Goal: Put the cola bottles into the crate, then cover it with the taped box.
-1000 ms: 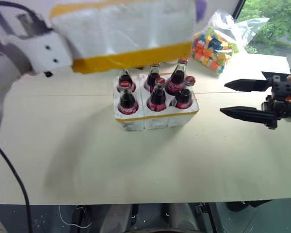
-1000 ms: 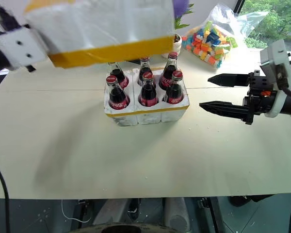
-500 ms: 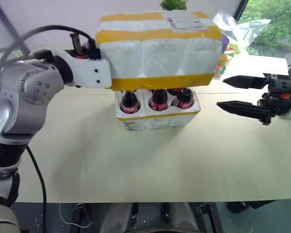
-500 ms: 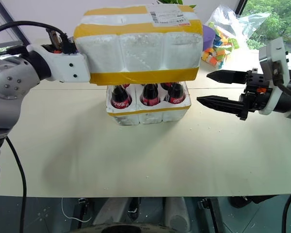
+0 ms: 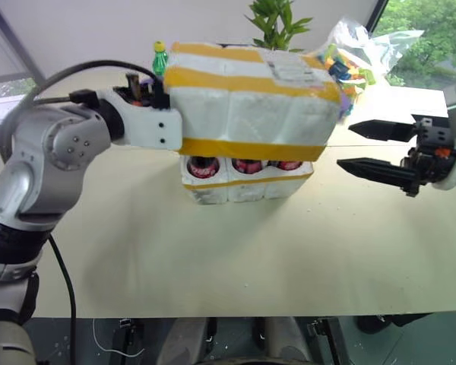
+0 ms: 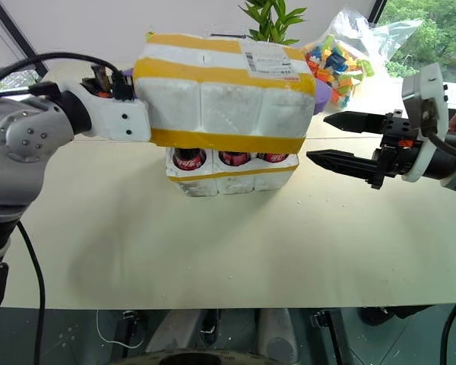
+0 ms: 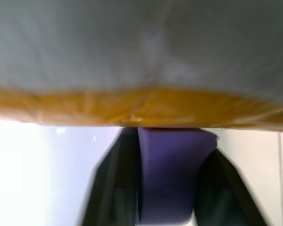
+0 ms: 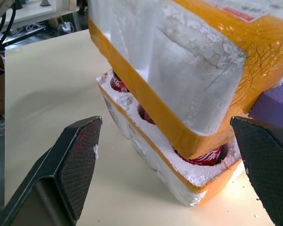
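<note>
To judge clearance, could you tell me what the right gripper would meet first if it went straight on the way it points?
Most likely the near end of the taped box, with the crate just beneath; the right gripper points at both, though height is hard to judge.

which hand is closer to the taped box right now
Left. The left hand is right at the left end of the taped box, which sits low over the crate. The right hand hovers open, off its right end, apart.

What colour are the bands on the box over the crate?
Yellow, on white foam: the taped box shows them best in the right eye view.
</note>
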You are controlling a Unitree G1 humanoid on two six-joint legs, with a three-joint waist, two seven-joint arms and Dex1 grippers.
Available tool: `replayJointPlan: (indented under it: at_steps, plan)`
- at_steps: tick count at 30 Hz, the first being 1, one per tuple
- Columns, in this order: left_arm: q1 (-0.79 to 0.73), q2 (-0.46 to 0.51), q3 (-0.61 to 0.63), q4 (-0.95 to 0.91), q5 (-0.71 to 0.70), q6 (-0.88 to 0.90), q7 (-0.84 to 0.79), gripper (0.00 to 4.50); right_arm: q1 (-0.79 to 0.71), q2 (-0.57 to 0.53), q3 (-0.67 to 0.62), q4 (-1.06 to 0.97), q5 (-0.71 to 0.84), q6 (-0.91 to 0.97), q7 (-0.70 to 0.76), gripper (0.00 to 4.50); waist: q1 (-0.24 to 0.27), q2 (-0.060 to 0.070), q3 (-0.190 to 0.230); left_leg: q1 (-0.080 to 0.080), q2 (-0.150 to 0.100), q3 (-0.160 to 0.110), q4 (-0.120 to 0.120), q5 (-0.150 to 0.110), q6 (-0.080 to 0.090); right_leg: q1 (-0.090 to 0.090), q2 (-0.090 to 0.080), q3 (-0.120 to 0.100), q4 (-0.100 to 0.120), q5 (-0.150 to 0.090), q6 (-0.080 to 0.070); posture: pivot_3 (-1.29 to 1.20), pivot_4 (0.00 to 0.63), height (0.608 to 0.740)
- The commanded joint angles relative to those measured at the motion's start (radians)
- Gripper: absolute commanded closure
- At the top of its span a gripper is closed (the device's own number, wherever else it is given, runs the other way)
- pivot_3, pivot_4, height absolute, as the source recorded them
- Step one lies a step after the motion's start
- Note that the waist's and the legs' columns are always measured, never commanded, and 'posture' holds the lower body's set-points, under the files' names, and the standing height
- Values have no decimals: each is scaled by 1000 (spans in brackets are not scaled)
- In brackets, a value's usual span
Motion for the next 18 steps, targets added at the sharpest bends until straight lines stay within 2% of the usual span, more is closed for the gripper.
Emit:
replayJointPlan:
  at_steps: [1, 2, 8, 13, 15, 16, 18]
  plan:
    - [15, 28, 35, -23, 23, -17, -10, 737, -5, -3, -41, -27, 17, -6, -7, 0, 0, 0, 0, 0, 0, 0, 0, 0, 0, 0, 0, 0, 0, 0, 0, 0, 150, 732]
    - [30, 38, 42, -24, 22, -21, -17, 228, -5, -4, -40, -27, 17, -6, -7, 0, 0, 0, 0, 0, 0, 0, 0, 0, 0, 0, 0, 0, 0, 0, 0, 0, 150, 732]
    - [126, 73, 113, -52, -36, -44, -38, 228, -3, -14, -31, -13, 4, -11, 5, 0, 1, 0, 0, 0, 0, 0, 0, 0, 0, 0, 0, 0, 0, 0, 0, 0, 150, 732]
    - [210, 121, 283, -30, -164, -162, -25, 228, 19, -23, -38, -3, -8, -13, 27, 0, 0, 0, 0, 0, 0, 0, 0, 0, 0, 0, -1, 0, 0, 0, 0, 0, 150, 732]
    - [230, 126, 358, -1, -228, -178, -29, 228, 26, -25, -38, 1, -13, -16, 35, 0, 0, 0, 0, 0, 0, 0, 0, 0, 0, 0, -1, 0, 0, 0, 0, 0, 150, 732]
    - [245, 119, 405, 17, -316, -203, -63, 228, 27, -26, -35, 4, -16, -17, 38, 0, 0, 0, 0, 0, 0, 0, 0, 0, 0, 0, -1, 0, 0, 0, 0, 0, 150, 732]
    - [286, 86, 511, 34, -519, -103, -150, 228, 31, -27, -29, 9, -23, -21, 46, 0, -1, 1, 0, 0, 0, 0, 0, 0, 0, 0, -1, 0, 0, 0, 0, 0, 150, 732]
